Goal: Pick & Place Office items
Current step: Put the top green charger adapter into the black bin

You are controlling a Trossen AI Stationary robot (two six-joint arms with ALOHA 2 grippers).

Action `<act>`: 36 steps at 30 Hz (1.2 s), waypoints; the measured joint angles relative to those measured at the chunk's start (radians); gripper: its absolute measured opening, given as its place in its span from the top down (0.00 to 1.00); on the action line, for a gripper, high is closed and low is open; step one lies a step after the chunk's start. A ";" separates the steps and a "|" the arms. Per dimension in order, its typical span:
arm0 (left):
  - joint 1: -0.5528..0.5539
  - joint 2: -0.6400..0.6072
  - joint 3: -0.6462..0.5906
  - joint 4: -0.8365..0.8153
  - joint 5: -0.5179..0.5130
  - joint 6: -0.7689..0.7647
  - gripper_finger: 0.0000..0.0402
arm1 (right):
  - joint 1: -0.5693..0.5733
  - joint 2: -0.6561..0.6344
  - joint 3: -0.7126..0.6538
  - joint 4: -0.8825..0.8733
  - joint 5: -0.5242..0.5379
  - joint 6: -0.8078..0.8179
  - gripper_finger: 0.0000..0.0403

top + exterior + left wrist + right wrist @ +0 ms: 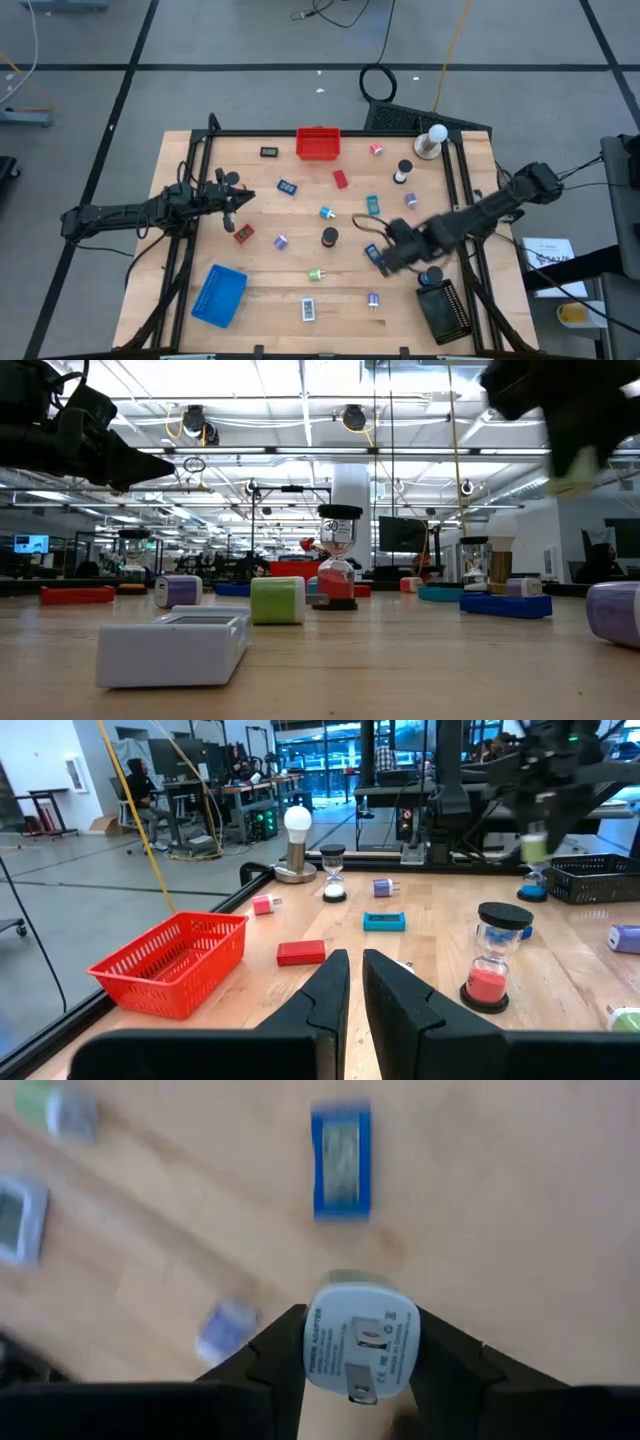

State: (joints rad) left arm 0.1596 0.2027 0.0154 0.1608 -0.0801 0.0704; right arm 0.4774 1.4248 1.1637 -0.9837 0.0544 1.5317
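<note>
Small office items lie scattered on the wooden table: a red block, a teal one, a blue one, a green bit, a white-labelled rectangle and a black-topped hourglass. My right gripper hangs above the table's right middle, shut on a white plug adapter. Below it lies a blue rectangle. My left gripper waits level at the left side, shut and with nothing in it. My right gripper pinches the white plug adapter by two opposite sides between its two fingers. The fingers point steeply down from above. The adapter is lifted clear of the table, its labelled face with the prongs turned up toward the wrist.
A red basket stands at the far edge, a blue tray at the near left, a black tray at the near right. A white ball on a round stand sits at the far right corner.
</note>
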 joint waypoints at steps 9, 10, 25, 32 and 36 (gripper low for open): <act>0.000 0.000 0.000 0.000 0.000 0.000 0.90 | 0.310 0.019 0.058 0.007 -0.014 0.447 0.67; 0.000 0.000 0.000 0.000 0.000 0.000 0.90 | 0.344 0.031 0.068 0.004 -0.007 0.493 0.67; 0.000 0.000 -0.001 0.000 0.000 0.000 0.90 | 0.570 0.190 0.092 -0.067 -0.111 0.729 0.66; 0.000 0.000 -0.001 0.000 0.000 0.000 0.90 | 0.572 0.241 0.090 -0.013 -0.132 0.670 0.66; 0.000 0.000 -0.001 0.000 0.000 0.000 0.90 | 0.572 0.264 0.090 0.011 -0.154 0.655 0.66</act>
State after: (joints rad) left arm 0.1595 0.2028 0.0148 0.1608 -0.0803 0.0702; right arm 1.0492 1.6889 1.2533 -0.9731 -0.0993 2.1862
